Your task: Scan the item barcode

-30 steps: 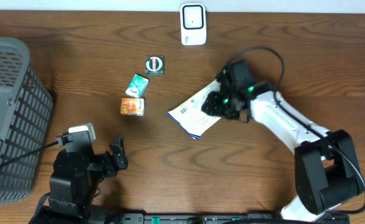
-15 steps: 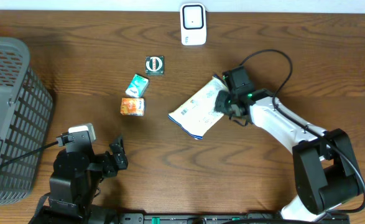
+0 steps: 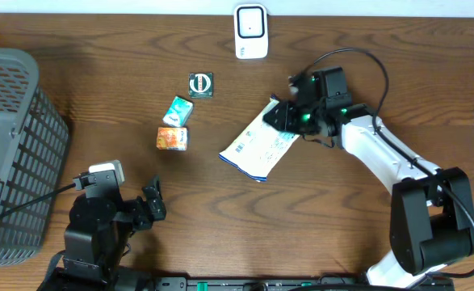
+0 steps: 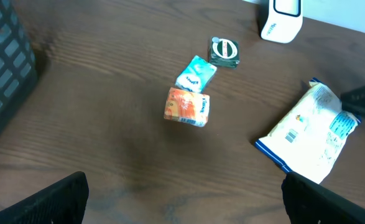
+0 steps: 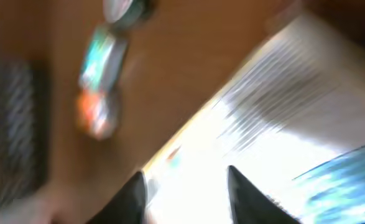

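One brown wood table (image 3: 220,234): left gripper (image 3: 154,200) spread wide, right gripper (image 3: 283,118) at pouch (image 3: 257,149), grip unclear

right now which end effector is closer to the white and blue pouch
Right. Seen from overhead, the right end effector is at the pouch's upper right edge; the left end effector is far off to its lower left.

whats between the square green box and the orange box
A small teal and white packet lies between the square green box and the orange box. Both the overhead and left wrist views show it.
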You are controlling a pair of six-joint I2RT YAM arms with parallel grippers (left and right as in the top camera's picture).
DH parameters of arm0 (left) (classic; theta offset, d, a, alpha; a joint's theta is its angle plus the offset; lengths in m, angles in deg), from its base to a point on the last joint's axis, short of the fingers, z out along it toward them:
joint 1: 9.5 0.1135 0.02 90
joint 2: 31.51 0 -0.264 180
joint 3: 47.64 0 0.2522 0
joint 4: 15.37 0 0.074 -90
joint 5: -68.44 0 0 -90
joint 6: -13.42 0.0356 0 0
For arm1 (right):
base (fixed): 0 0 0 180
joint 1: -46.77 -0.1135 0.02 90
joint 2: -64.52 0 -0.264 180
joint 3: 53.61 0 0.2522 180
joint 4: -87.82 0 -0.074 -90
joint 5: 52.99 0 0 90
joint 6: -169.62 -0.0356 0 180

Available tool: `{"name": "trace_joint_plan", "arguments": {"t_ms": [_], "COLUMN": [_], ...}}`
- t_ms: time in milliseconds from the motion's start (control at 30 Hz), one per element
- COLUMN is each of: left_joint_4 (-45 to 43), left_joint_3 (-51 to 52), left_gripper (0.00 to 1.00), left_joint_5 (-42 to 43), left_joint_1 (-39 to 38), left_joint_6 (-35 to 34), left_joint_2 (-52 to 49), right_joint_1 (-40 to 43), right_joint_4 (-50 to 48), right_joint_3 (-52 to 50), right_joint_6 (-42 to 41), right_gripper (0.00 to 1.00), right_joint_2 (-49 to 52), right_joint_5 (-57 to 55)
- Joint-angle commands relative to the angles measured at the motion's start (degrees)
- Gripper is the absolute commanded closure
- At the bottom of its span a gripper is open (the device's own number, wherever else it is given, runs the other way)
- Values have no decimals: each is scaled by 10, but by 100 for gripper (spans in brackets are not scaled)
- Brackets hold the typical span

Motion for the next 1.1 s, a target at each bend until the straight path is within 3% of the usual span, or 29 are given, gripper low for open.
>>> {"name": "trace_joint_plan", "arguments": {"t_ms": [0,133,200,267,400,767,1067], "left_joint_4": [-1,-1,-1,-1,-1,-1,-1], "left_joint_3": [1,1,1,1,1,1,1], "left_gripper": [2,2,2,2,2,2,2], "left_joint_5": [-7,-7,-7,-7,-7,-7,-7], "left_joint_1": [0,0,0,0,0,0,0], "left_joint_6": [-3,-3,-3,-3,-3,-3,-3], "left_joint_2": [1,1,1,1,0,0,0], "right_joint_1": [-30,-87,-124,-159,-198,-192,-173], "right_joint_4": [48,147,174,180,177,173,174], "right_joint_3": [7,2,-5,-16,-22,-22,-22], "right_joint_6": [80,98,61,12,-37,-74,-75], "right_gripper": [74,80,80,75,76,71,71], "right_joint_2": [-5,-5,-5,-5,-5,-5,-5], "right_joint_5": [140,23,-78,-149,-197,-260,-422]}}
